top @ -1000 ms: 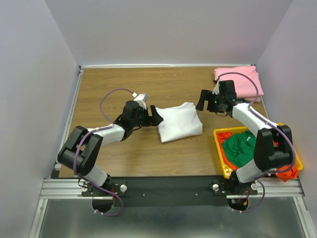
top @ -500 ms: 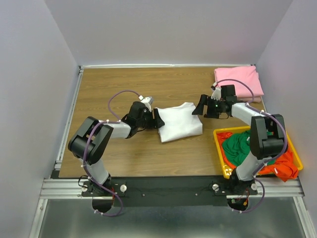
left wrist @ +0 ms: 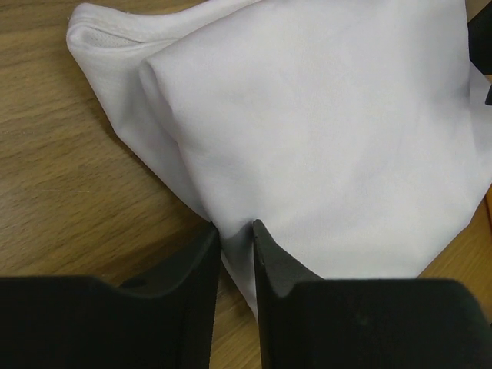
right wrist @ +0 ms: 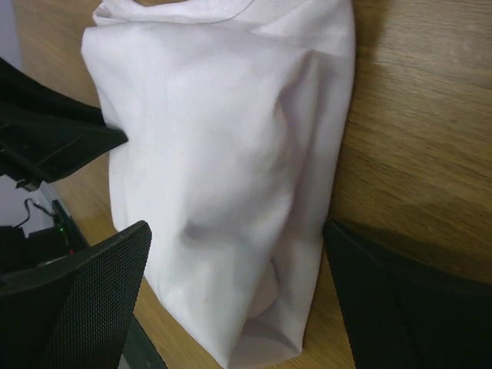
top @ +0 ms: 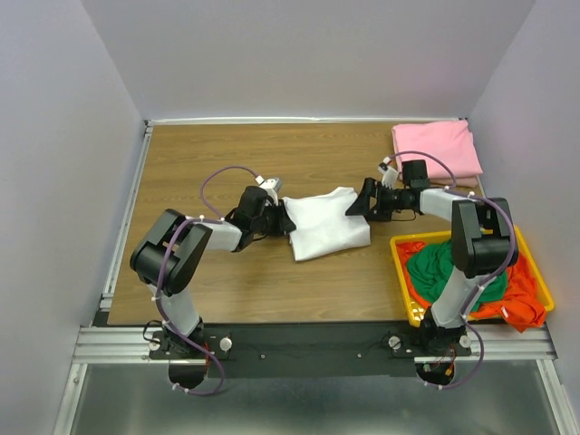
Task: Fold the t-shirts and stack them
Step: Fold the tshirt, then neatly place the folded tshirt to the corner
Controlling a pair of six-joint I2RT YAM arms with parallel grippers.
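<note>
One white t-shirt (top: 328, 225) is laid mid-counter (top: 217, 163), long axis roughly parallel to the near edge. Its left edge is pinched by the left gripper (left wrist: 237, 231); its right end is straddled by the right gripper (right wrist: 237, 231), spread wide.

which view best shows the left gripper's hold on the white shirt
Left wrist: the left gripper pinches the white t-shirt, close up. Top external shows it small; right wrist, only its dark body.
</note>
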